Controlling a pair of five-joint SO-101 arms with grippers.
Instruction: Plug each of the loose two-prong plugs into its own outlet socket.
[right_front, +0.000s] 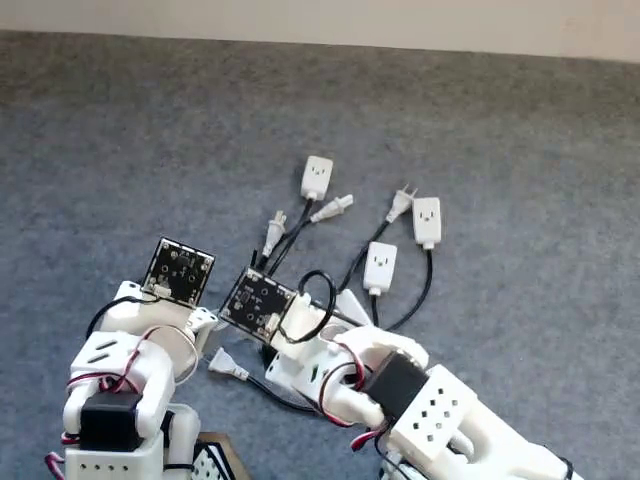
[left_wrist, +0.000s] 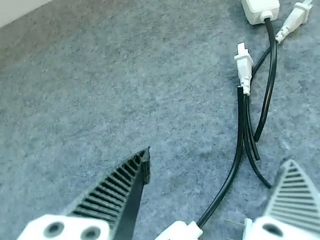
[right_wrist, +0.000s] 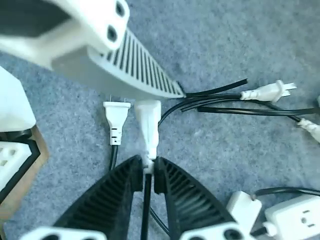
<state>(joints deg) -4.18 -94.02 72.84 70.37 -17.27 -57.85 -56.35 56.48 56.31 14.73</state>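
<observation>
From above, you can count three white sockets on your fuzzy gray desk: the far socket, the side socket and the near socket. Each one has a black cord.

You can count four white plugs from above too. One plug lies just beside the far socket. A second plug lies just beside the side socket. A third plug lies near the far socket's cord. The fourth plug lies down between your two arms, and its two prongs are bare.

Your right fingers are closed tight on the tail end of a held plug, right where its cord starts. It is up above the desk, just beside the fourth plug.

Your left fingers are spread wide and hold nothing. They hang low over the desk, and a black cord runs between them.
</observation>
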